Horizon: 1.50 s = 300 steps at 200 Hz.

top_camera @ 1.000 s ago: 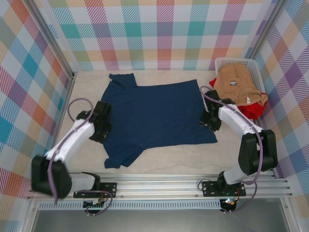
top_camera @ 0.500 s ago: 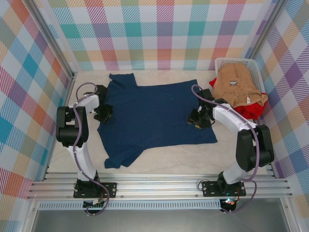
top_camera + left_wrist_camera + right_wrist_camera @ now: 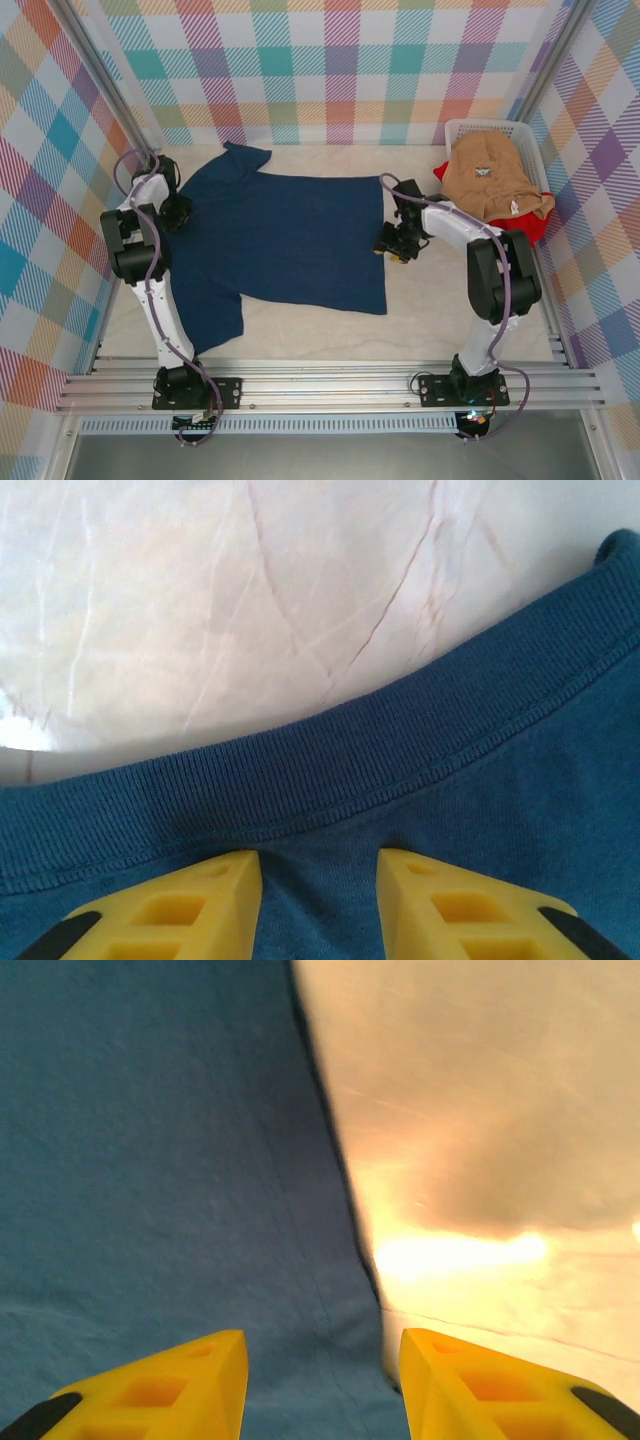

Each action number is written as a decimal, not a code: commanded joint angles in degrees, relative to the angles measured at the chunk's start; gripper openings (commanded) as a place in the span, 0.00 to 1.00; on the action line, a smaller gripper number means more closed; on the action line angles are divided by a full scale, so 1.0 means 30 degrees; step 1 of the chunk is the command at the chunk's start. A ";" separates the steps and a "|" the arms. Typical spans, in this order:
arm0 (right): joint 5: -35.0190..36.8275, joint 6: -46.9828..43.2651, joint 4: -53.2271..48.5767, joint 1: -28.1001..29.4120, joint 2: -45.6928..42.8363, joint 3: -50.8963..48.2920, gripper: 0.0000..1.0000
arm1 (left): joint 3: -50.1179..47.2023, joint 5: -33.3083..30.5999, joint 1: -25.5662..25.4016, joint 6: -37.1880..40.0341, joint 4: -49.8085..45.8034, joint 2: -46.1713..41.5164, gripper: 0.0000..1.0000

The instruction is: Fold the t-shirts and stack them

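Observation:
The navy t-shirt [image 3: 285, 240] lies spread flat on the table, plain side up. My left gripper [image 3: 178, 212] stands on its left edge. In the left wrist view the yellow fingertips [image 3: 225, 880] stand part-way apart, pressed on the cloth just behind the ribbed collar [image 3: 330, 770], left gripper [image 3: 315, 868]. My right gripper [image 3: 390, 247] sits at the shirt's right edge. Its jaws [image 3: 322, 1350] straddle that hem [image 3: 345, 1210], also part-way apart, with flat cloth [image 3: 150, 1160] between them. A tan t-shirt [image 3: 490, 175] lies on a red one [image 3: 525, 228] in the basket.
The white laundry basket [image 3: 470, 125] stands at the back right corner. Checked walls close in the table on three sides, and the left arm stands close to the left wall. Bare tabletop [image 3: 450, 320] lies right of and in front of the shirt.
The navy shirt has slid left along with both grippers. The left gripper went toward the back left, and the right gripper moved left from the basket side.

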 commanded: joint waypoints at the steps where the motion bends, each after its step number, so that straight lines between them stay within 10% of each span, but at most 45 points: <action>1: -0.0058 0.0383 -0.0080 0.0536 0.0636 0.1257 0.44 | 0.0458 -0.2312 -0.0498 0.0431 -0.2479 -0.0379 0.41; 36: -0.0089 0.0678 -0.0078 0.0822 0.2112 0.2666 0.44 | -0.2630 -0.1863 -0.0733 -0.1006 0.0492 -0.3430 0.47; 105: -0.0059 0.0723 0.0603 0.1151 0.3383 0.3673 0.44 | 0.0791 0.1031 -0.1160 -0.0793 0.6817 0.0590 0.49; 144: -0.0449 0.1028 0.0709 0.1276 0.3749 0.3887 0.44 | 0.4796 0.0327 -0.0890 -0.1326 0.3135 0.3948 0.43; 229: -0.1071 0.0880 -0.0182 0.1357 0.5553 0.6246 0.44 | -0.2190 -0.1012 0.1981 -0.1865 0.3270 0.0701 0.36; 300: -0.1162 0.0923 0.0419 0.1393 0.7004 0.8368 0.43 | 0.1318 0.0803 0.0368 -0.0469 0.2279 -0.0411 0.59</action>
